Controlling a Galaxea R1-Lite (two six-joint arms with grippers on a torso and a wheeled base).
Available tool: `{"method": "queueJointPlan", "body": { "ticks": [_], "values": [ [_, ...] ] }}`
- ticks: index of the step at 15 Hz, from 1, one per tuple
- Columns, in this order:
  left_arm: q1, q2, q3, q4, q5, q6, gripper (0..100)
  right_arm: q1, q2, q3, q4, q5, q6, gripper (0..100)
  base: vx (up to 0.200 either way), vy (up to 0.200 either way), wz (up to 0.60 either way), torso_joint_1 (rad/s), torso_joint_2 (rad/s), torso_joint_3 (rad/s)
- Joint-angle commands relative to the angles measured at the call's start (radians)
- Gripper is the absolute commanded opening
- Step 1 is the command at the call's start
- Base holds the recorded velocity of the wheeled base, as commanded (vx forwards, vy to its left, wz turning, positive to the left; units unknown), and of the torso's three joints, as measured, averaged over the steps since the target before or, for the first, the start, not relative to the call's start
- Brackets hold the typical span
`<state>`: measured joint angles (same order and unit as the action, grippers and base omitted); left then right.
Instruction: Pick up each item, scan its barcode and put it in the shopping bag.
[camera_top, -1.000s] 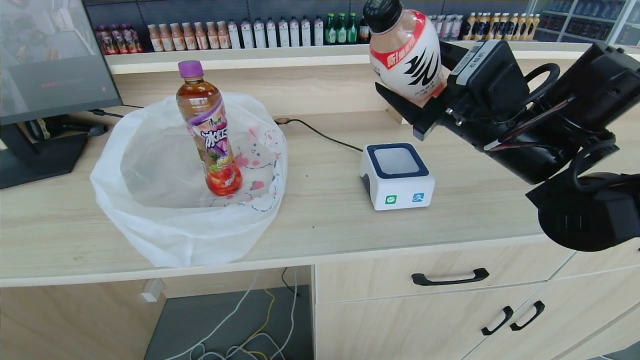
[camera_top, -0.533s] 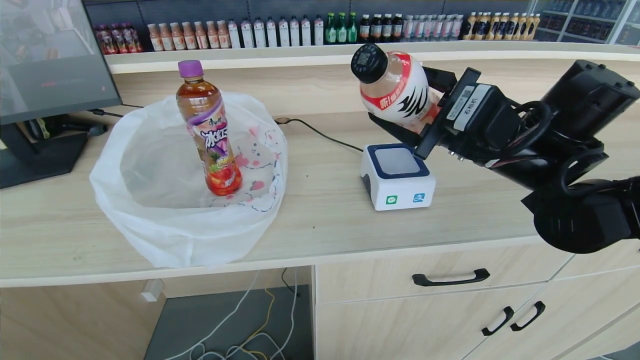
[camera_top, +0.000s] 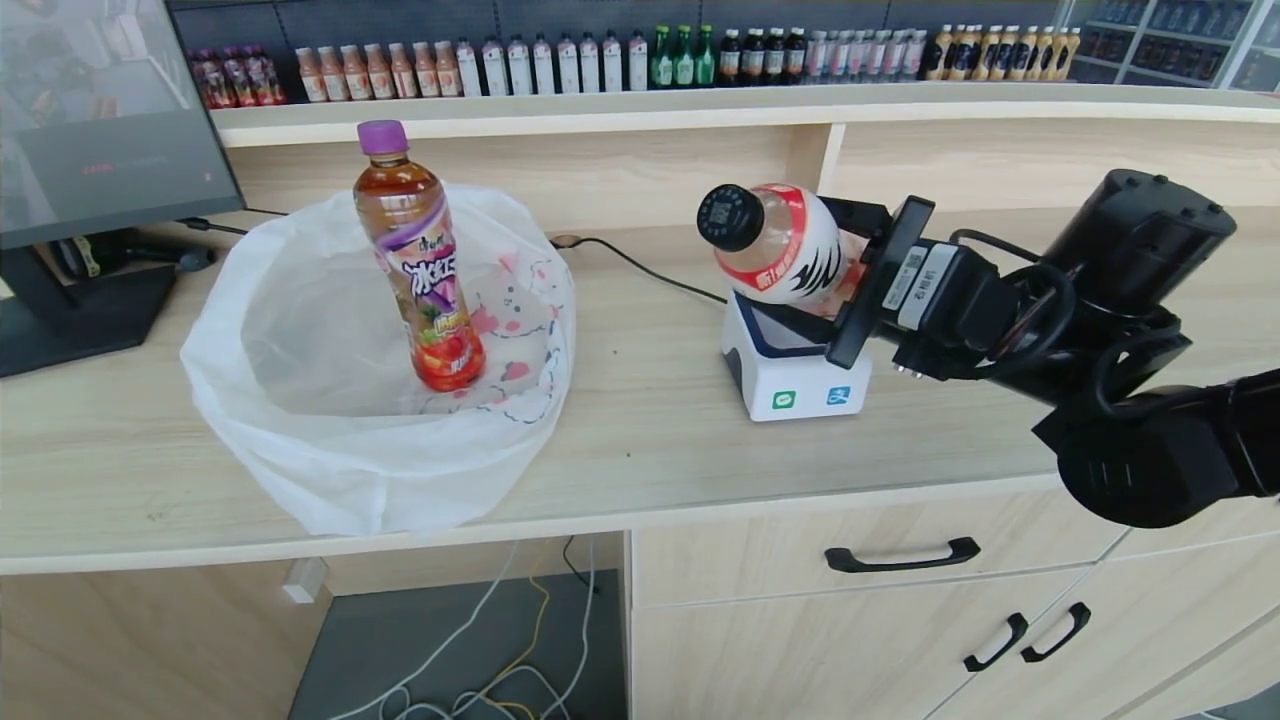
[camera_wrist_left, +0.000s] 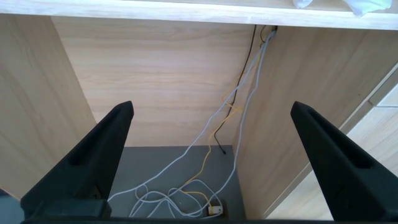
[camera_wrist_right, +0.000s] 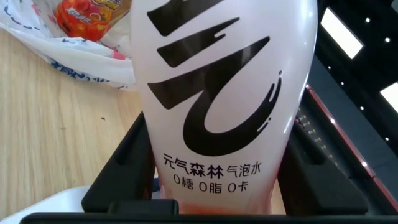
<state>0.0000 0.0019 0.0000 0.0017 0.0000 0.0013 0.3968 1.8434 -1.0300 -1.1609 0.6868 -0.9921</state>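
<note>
The left gripper (camera_wrist_left: 211, 155) hung below the counter edge, its two dark fingers (camera_wrist_left: 93, 162) spread wide apart with nothing between them, and loose cables (camera_wrist_left: 186, 193) lay on the floor beyond. At the upper left of the head view stood a dark monitor (camera_top: 100, 110). To its right, on the pale wooden counter (camera_top: 650, 440), sat the white shopping bag (camera_top: 300, 420), its mouth open, with a tea bottle (camera_top: 420, 270) with a purple cap standing upright inside. A black cable (camera_top: 640, 265) ran across the counter towards the small white scanner (camera_top: 790, 385) at centre. Just over the scanner's top, a white bottle (camera_top: 785, 245) with a black cap was tipped on its side, cap pointing left. The right gripper (camera_top: 815, 265), entering from the right of the frame, was clamped around that bottle's body. Drawers (camera_top: 900, 555) with black handles filled the lower right.
</note>
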Motion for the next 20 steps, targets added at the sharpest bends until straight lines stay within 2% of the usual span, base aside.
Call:
{"method": "queueJointPlan", "body": {
  "ticks": [1, 20],
  "values": [
    [0.000, 0.000, 0.000, 0.000, 0.000, -0.001, 100, -0.004, 0.010, 0.004, 0.000, 0.000, -0.002, 0, 0.000, 0.000, 0.00, 0.000, 0.00, 0.000],
    [0.000, 0.000, 0.000, 0.000, 0.000, 0.000, 100, -0.012, 0.010, 0.048, -0.002, -0.003, -0.020, 0, 0.000, 0.000, 0.00, 0.000, 0.00, 0.000]
  ]
}}
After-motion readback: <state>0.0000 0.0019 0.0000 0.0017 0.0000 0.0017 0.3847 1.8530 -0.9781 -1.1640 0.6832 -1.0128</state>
